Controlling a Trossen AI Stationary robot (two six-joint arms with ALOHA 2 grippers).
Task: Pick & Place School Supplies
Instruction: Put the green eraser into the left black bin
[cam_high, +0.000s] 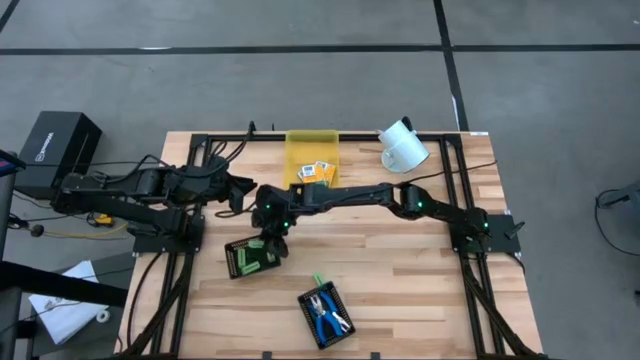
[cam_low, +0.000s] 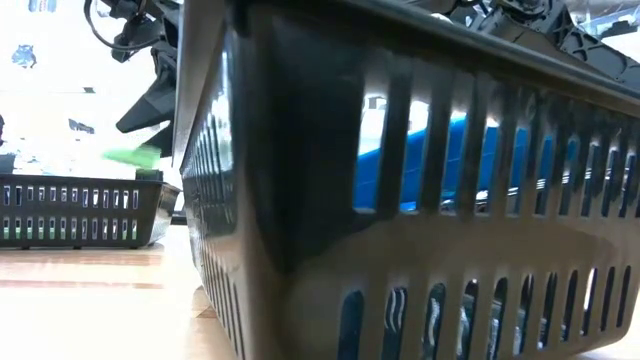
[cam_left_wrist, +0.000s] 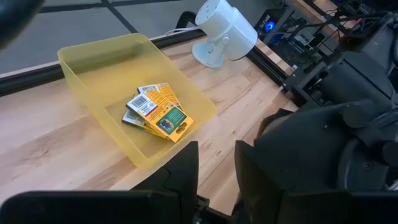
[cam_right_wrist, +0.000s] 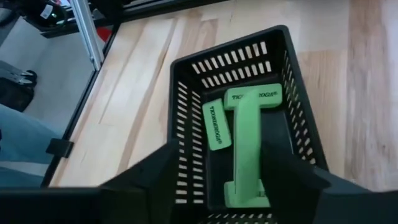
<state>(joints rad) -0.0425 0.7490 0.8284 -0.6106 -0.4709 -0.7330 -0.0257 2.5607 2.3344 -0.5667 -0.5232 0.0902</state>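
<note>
1. Right gripper (cam_right_wrist: 249, 180) is over the black tray (cam_right_wrist: 186, 106) near the table's left front, fingers spread wide on either side of a green eraser just let go, still falling into the tray.
2. To do this well: lift straight up, clear of the tray walls.
3. Farther back, the left gripper (cam_left_wrist: 214, 171) waits, fingers narrowly parted and empty, facing the yellow bin (cam_left_wrist: 87, 62) at the back edge, where the printed boxes (cam_left_wrist: 158, 112) lie.
</note>
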